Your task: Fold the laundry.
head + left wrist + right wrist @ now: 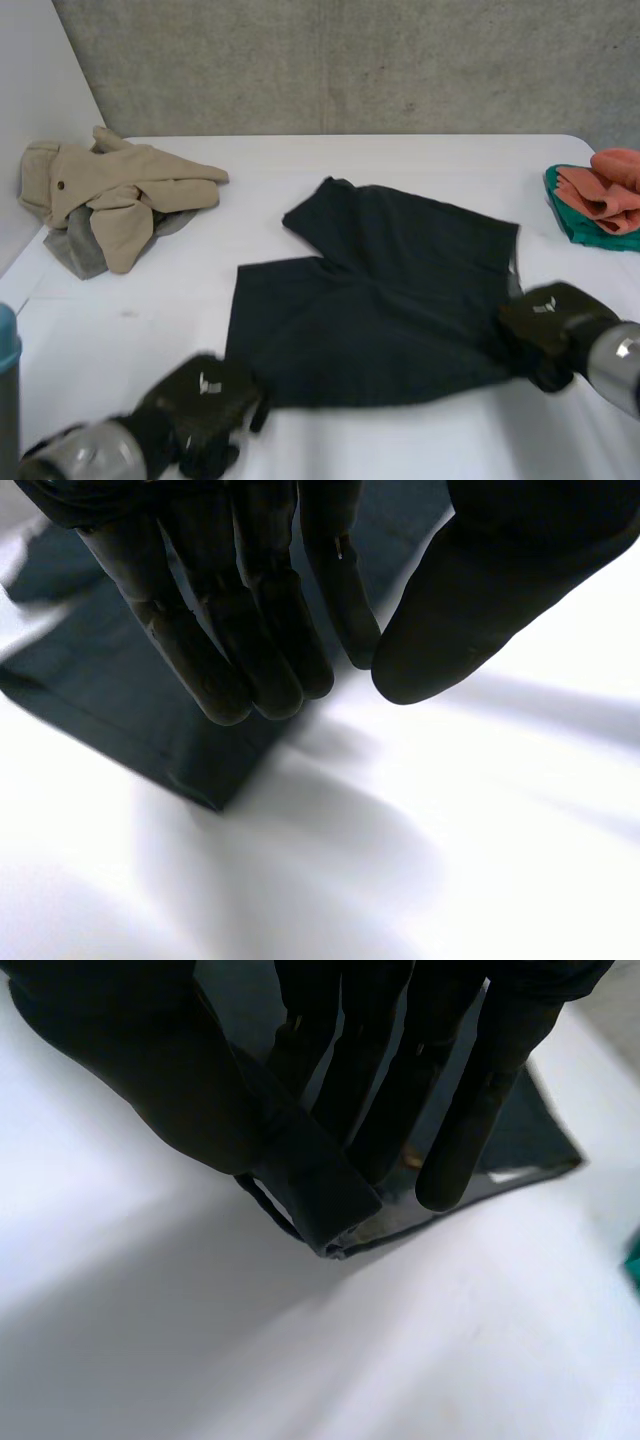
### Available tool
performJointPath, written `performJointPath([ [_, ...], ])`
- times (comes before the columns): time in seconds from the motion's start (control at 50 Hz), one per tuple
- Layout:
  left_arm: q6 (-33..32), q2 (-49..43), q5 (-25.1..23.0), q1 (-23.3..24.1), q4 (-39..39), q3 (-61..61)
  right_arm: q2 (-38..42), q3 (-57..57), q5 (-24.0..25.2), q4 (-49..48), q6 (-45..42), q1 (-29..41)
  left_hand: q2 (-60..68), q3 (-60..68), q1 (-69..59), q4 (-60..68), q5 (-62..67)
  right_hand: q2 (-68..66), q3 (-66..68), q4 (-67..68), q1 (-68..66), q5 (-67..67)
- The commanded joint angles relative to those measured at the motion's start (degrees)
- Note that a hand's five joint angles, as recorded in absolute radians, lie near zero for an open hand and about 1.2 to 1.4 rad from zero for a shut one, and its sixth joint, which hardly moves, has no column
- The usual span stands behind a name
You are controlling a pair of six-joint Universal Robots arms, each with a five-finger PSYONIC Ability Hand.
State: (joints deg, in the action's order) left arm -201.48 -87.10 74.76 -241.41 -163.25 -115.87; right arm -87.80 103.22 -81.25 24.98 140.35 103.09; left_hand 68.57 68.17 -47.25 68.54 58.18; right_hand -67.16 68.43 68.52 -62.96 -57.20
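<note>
Looking down from the head view, I see the black garment spread flat on the white table. My left hand sits at the garment's near left corner. My right hand is at the garment's near right corner, touching its edge. Far left of the garment and well apart from it lies a heap of beige clothing on a grey piece. Far right of the garment, an orange cloth rests on a green cloth.

From the left wrist view, my left hand's fingers reach out nearly straight above the garment's corner, and the thumb is close to them over bare table just beside the garment's edge. That hand is nearly closed and grips nothing.

From the right wrist view, my right hand's thumb and fingers close together on the garment's corner. A folded flap of the dark cloth is pinched between them and raised a little off the table.
</note>
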Motion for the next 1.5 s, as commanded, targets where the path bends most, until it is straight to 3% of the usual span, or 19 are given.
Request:
performJointPath([
  [0.02,-1.11,2.11,-0.67,2.00,14.62,0.99,-5.18,1.37,5.75,17.64,-16.06,-7.46,11.43,11.83,-32.75,11.46,11.82,-12.84,11.57,11.48,-17.04,-12.80],
  [0.1,-2.25,-0.08,-0.41,1.82,14.73,5.20,-3.61,1.19,8.13,15.02,-17.93,-8.70,11.43,11.83,-32.75,11.46,11.82,-12.84,11.57,11.48,-17.04,-12.80],
  [0.22,-2.17,-7.19,2.57,0.33,6.21,13.28,1.49,-1.53,6.55,8.09,-9.42,-8.26,11.12,11.51,-32.44,11.14,11.50,-12.84,11.57,11.48,-17.04,-12.80],
  [0.26,-1.90,-8.52,3.54,0.06,5.14,14.70,2.19,-2.23,6.20,6.15,-6.07,-7.82,-2.43,-2.04,-18.89,-2.41,-2.05,-12.84,11.57,11.48,-17.04,-12.80],
  [0.28,-1.29,-9.65,4.68,0.06,5.05,15.49,2.55,-2.67,5.94,4.31,-2.75,-7.73,-22.66,-22.26,1.34,-22.64,-22.28,-12.84,11.57,11.48,-17.04,-12.80],
  [0.32,-0.15,-10.28,5.91,0.24,5.05,15.67,2.64,-2.76,5.58,2.72,0.17,-7.56,-39.11,-38.72,17.79,-39.09,-38.73,-12.84,11.57,11.48,-17.04,-12.80],
  [0.44,5.38,-10.46,10.30,1.82,3.74,13.31,2.02,-2.50,4.79,-2.12,6.68,-7.55,-43.38,-42.99,22.07,-43.36,-43.00,-12.84,11.57,11.48,-17.04,-12.80],
  [0.58,7.41,-10.72,11.72,2.87,1.89,10.49,1.85,-1.97,4.79,-4.06,8.36,-7.12,-43.55,-43.16,22.23,-43.53,-43.17,-12.84,11.57,11.48,-17.04,-12.80],
  [0.72,8.20,-13.09,10.84,5.42,-0.75,10.84,1.76,-1.18,3.91,-5.11,8.62,-5.80,-43.55,-43.16,22.23,-43.53,-43.17,-12.84,11.57,11.48,-17.04,-12.80],
  [0.88,8.56,-18.45,13.82,9.90,-1.89,13.21,1.58,-1.09,2.86,-5.73,9.24,-5.97,-38.52,-38.13,17.20,-38.50,-38.14,-12.84,11.57,11.48,-17.04,-12.80],
  [0.98,8.47,-24.07,19.45,12.01,-7.51,16.20,0.88,-1.00,2.86,-5.73,9.50,-6.50,-16.69,-16.30,-4.63,-16.67,-16.31,-12.84,11.57,11.48,-17.04,-12.80],
  [1.0,8.47,-24.43,20.24,12.28,-7.69,16.55,0.70,-0.92,2.94,-5.73,9.50,-6.59,-7.65,-7.25,-13.67,-7.62,-7.26,-12.84,11.57,11.48,-17.04,-12.80],
  [1.02,8.47,-25.13,21.55,12.63,-7.43,17.16,0.44,-0.92,3.12,-5.73,9.50,-6.76,11.24,11.64,-32.56,11.27,11.63,-12.84,11.57,11.48,-17.04,-12.80],
  [1.04,8.47,-25.22,22.09,12.63,-7.26,17.43,0.27,-0.92,3.12,-5.64,9.50,-6.85,11.43,11.83,-32.75,11.46,11.81,-12.84,11.57,11.48,-17.04,-12.80],
  [1.12,8.30,-21.19,23.50,11.58,-5.06,17.87,-1.14,-1.00,3.64,-4.33,9.15,-6.68,11.43,11.83,-32.75,11.46,11.82,-12.84,11.57,11.48,-17.04,-12.80],
  [1.22,4.96,-2.66,19.90,7.89,-0.05,19.53,-5.18,-5.21,5.23,-3.18,8.36,-6.24,11.43,11.83,-32.75,11.46,11.82,-12.84,11.57,11.48,-17.04,-12.80],
  [1.3,2.76,9.38,17.96,3.41,0.56,30.23,-9.13,-15.74,4.70,-2.39,11.68,-4.31,11.43,11.83,-32.75,11.46,11.82,-12.84,11.57,11.48,-17.04,-12.80],
  [1.42,3.20,10.11,18.40,1.12,7.59,44.49,-12.04,-28.41,2.07,-1.43,19.78,-3.78,11.43,11.83,-32.75,11.46,11.82,-12.84,11.57,11.48,-17.04,-12.80],
  [1.5,3.46,3.88,17.87,0.68,11.90,50.91,-10.03,-34.05,1.89,0.86,20.84,-3.86,11.43,11.83,-32.75,11.46,11.82,-12.84,11.57,11.48,-17.04,-12.80],
])
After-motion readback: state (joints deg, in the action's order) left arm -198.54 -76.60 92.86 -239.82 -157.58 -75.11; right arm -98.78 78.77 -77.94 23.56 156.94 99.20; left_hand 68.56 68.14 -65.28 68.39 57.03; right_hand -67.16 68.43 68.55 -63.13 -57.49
